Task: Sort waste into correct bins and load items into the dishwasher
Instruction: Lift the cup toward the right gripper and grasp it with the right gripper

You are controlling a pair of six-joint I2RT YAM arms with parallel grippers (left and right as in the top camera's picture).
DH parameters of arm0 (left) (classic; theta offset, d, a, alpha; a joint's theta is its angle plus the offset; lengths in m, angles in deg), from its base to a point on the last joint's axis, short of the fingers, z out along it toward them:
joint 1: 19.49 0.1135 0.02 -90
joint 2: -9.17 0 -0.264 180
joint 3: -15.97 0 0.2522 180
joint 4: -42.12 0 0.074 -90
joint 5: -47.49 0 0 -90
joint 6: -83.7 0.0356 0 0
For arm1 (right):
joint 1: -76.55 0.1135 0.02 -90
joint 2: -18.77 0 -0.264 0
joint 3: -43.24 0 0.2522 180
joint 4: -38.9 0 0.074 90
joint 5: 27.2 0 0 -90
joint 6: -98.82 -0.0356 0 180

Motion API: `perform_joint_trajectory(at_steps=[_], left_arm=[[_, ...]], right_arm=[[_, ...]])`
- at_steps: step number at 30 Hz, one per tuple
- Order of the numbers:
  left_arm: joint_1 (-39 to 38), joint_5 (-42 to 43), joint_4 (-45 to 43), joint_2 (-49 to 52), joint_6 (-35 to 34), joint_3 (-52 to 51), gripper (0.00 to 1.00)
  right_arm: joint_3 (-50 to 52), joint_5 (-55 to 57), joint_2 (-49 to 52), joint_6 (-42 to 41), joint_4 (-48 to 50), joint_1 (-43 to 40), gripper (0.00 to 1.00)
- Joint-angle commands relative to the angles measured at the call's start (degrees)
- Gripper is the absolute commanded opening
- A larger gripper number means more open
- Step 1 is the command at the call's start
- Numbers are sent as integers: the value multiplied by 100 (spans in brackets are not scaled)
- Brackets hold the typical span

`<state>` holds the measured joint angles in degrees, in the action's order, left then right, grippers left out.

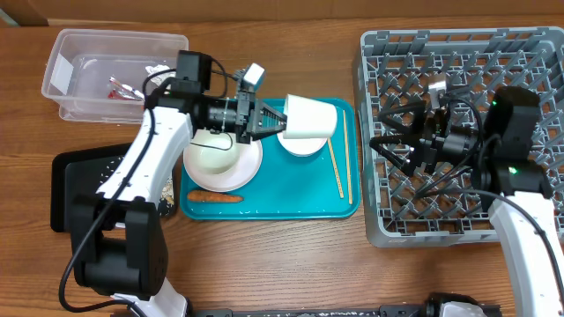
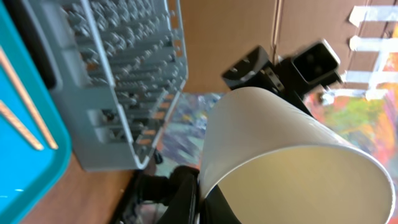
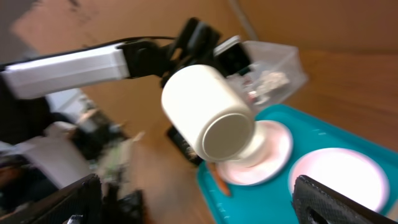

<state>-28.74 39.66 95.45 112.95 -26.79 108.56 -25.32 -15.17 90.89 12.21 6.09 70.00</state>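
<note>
My left hand (image 1: 276, 119) grips the cup (image 1: 310, 116) by its rim; I should carry it right and set it mouth-down in the rack (image 1: 441, 231).

I'm watching the white cup (image 1: 310, 117) hanging tipped on its side above the teal tray (image 1: 264, 210), its base pointing toward the grey dish rack (image 1: 458, 53). A white bowl (image 1: 214, 154) is sitting on the white plate (image 1: 254, 169), with the orange carrot (image 1: 214, 198) lying just beside it. The chopsticks (image 1: 339, 172) are lying along the tray's right side.
</note>
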Motion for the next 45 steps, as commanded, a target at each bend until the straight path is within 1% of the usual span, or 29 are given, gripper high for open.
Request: perform_joint_trajectory(at_steps=[1,7,12,18,21,23,25,28,30,36,42,45], left_arm=[[-221,341,-17,35,-101,103,4],[-673,341,-297,35,-284,103,4],[-981,339,-761,35,-656,103,4],[-1228,170,-1810,35,-1567,103,4],[-1268,22,-2135,35,-1860,103,4],[-1268,-46,-2210,35,-1947,103,4],[-1270,-131,-2208,35,-1985,103,4],[-1292,-164,-2210,35,-1985,103,4],[-1333,-192,-2208,35,-1985,103,4],[-1458,-629,-2212,35,-2090,103,4],[-1515,-804,-2282,35,-2203,103,4],[-1515,-828,-2531,35,-2369,103,4]], right_arm=[[-109,-833,216,129,26,15,100],[-109,-914,422,133,33,15,100],[-109,-911,431,133,33,15,100],[-107,-914,431,133,-114,15,100],[-107,-911,431,133,-186,15,97],[-107,-911,431,133,-188,15,91],[-107,-911,431,133,-188,15,88],[-107,-911,431,133,-184,15,87],[-107,-911,431,133,-181,15,83],[-107,-914,431,131,-188,15,83],[-107,-914,431,133,-188,15,81],[-107,-914,431,131,-210,15,80]])
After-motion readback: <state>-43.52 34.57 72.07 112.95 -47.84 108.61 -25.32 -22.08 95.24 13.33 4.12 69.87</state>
